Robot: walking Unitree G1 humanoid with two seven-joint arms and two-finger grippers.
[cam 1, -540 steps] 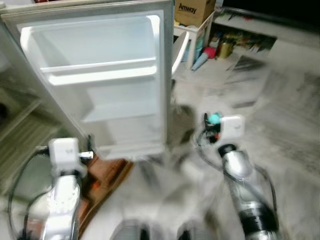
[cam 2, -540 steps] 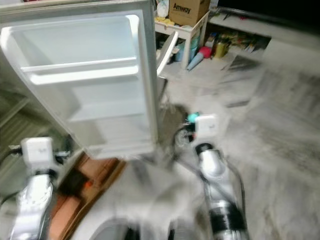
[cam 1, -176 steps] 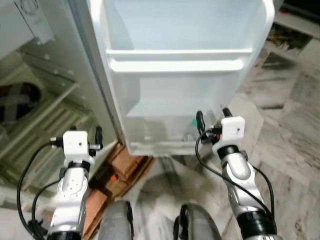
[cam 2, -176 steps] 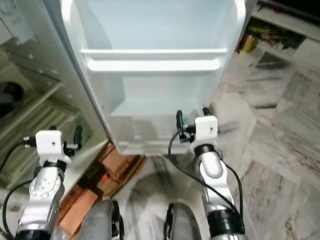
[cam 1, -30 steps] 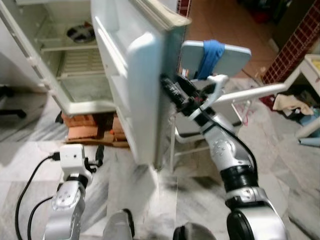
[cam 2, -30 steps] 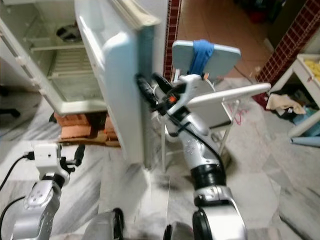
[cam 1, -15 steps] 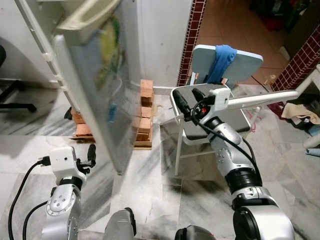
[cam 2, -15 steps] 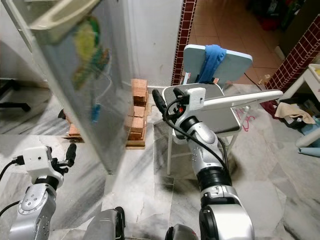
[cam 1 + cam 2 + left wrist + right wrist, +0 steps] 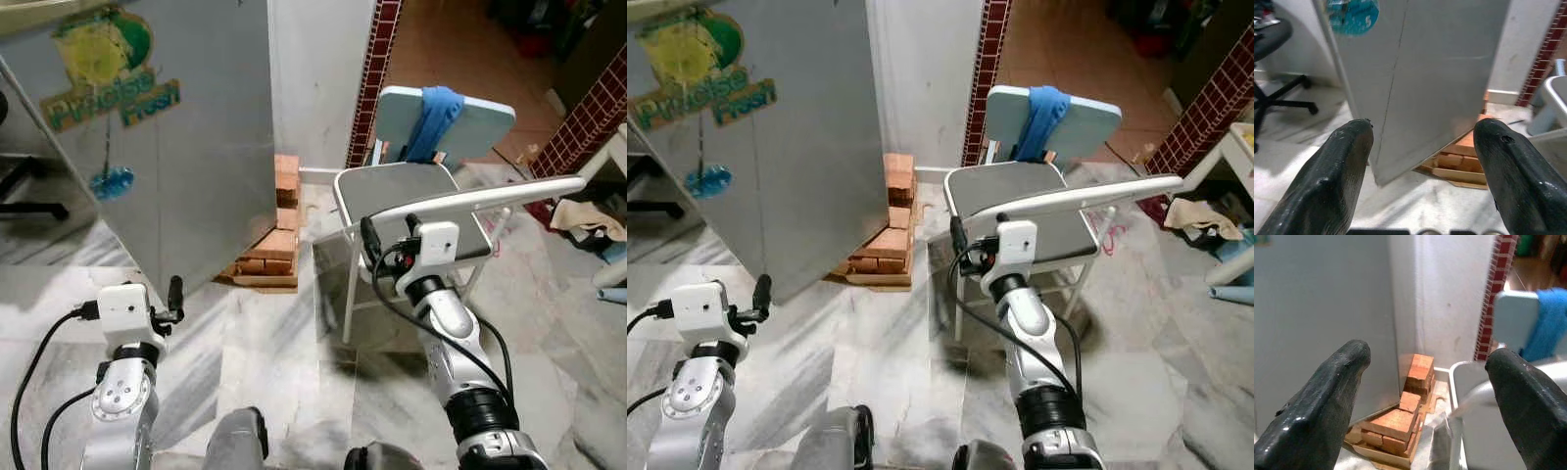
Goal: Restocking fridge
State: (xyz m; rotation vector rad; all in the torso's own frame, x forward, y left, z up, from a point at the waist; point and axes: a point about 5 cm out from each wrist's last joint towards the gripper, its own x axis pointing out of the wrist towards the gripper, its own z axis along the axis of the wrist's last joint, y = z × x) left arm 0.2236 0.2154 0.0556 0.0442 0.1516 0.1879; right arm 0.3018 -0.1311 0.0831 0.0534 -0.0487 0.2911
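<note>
Marble floor (image 9: 274, 343) under stacked bricks (image 9: 277, 240), grey folding chair (image 9: 411, 196), fridge (image 9: 167, 127).

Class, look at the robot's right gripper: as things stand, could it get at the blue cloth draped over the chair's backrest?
Probably yes. The right gripper, fingers open, hangs over the front of the chair, and nothing stands between it and the blue cloth on the backrest beyond the seat and the white bar across it; it would need to extend forward.

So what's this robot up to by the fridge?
It stands facing a fridge door that is still partly open, with nothing in either gripper. The right gripper is raised and open in front of a grey folding chair with a blue cloth over its back. The left gripper is low, also open, near the door's bottom corner. The fridge sits on stacked bricks.
</note>
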